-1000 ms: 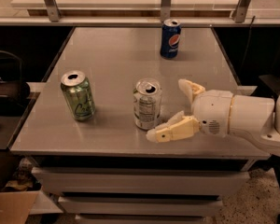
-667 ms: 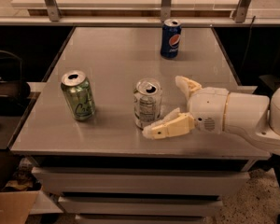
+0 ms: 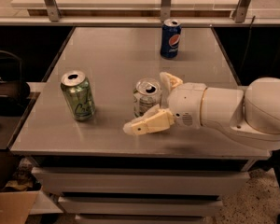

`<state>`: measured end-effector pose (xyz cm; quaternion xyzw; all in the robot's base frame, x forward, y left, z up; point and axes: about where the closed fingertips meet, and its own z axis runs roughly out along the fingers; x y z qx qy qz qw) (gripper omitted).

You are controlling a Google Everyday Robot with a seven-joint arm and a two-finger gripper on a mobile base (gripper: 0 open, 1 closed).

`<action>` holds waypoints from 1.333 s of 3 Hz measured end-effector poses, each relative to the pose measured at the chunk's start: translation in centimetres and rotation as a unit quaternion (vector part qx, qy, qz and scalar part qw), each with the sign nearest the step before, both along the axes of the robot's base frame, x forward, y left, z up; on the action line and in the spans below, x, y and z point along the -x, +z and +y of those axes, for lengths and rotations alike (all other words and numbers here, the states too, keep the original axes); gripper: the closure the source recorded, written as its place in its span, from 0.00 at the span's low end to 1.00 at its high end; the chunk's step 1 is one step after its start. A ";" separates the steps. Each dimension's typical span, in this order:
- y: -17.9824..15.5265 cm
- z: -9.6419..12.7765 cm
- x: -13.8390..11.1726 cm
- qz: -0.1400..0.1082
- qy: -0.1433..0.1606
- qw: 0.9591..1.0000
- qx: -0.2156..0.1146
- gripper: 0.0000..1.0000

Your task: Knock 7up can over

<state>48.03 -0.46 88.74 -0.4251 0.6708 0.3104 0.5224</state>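
The 7up can (image 3: 144, 96) is silvery-white with small printed text and stands upright near the table's front middle. My gripper (image 3: 146, 102) reaches in from the right, low over the table. It is open, with one cream finger (image 3: 147, 123) in front of the can and the other finger (image 3: 170, 81) behind it. The can sits between the fingers, close to the wrist housing. Whether a finger touches the can I cannot tell.
An all-green can (image 3: 78, 96) stands upright to the left of the 7up can. A blue Pepsi can (image 3: 170, 38) stands at the back of the grey table (image 3: 107, 55). My white arm (image 3: 242, 111) covers the table's right front. A railing runs behind the table.
My gripper has moved left, so the fingers now reach further around the 7up can. The can still stands upright in the same place.
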 end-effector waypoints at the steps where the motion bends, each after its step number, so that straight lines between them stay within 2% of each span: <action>1: 0.0 0.4 0.0 -0.003 0.001 1.000 -0.004 0.00; 4: -0.9 0.0 0.3 -0.015 0.002 1.000 -0.021 0.00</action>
